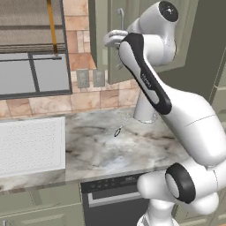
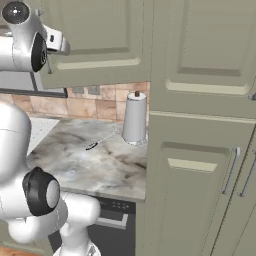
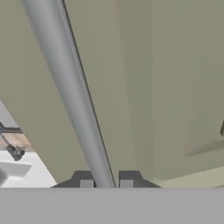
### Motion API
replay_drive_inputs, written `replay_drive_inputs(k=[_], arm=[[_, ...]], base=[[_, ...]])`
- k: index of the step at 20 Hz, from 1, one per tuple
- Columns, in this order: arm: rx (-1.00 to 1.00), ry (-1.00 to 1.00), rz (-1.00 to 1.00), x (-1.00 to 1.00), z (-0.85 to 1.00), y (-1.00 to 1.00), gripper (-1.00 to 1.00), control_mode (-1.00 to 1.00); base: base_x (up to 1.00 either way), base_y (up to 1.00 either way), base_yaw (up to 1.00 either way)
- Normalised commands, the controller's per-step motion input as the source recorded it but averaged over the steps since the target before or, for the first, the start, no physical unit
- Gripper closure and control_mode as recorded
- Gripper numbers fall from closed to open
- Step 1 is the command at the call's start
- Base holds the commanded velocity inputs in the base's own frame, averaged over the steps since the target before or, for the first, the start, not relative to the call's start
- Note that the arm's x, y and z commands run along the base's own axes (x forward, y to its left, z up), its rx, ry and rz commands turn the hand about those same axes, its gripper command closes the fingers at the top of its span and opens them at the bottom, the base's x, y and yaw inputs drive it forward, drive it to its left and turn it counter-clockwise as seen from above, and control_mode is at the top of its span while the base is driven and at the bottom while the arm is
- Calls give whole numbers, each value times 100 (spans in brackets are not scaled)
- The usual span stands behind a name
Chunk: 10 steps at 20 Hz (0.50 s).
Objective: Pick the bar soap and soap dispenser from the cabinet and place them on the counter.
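The gripper [image 3: 106, 183] is clenched around the long silver bar handle [image 3: 70, 96] of the cabinet [image 3: 144, 87], with one dark finger tip on each side of the bar. The green cabinet door stands partly ajar above the counter [image 1: 101, 145]. The bar soap and the soap dispenser cannot be seen from here. On the counter, below the cabinet, a white paper-towel roll [image 2: 135, 119] stands upright near the tiled wall, and a thin dark-tipped utensil [image 1: 121, 128] lies just beside the roll. A white perforated panel [image 1: 31, 143] lies at the far end of the counter from the roll.
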Motion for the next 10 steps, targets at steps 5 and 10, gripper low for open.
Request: replay_drive_inputs(k=[5,10], arm=[[4,0,8,-32,-36,-24,100,-100],[3,0,8,-34,-35,-32,100,-100]], base=[[0,0,0],[0,0,0]])
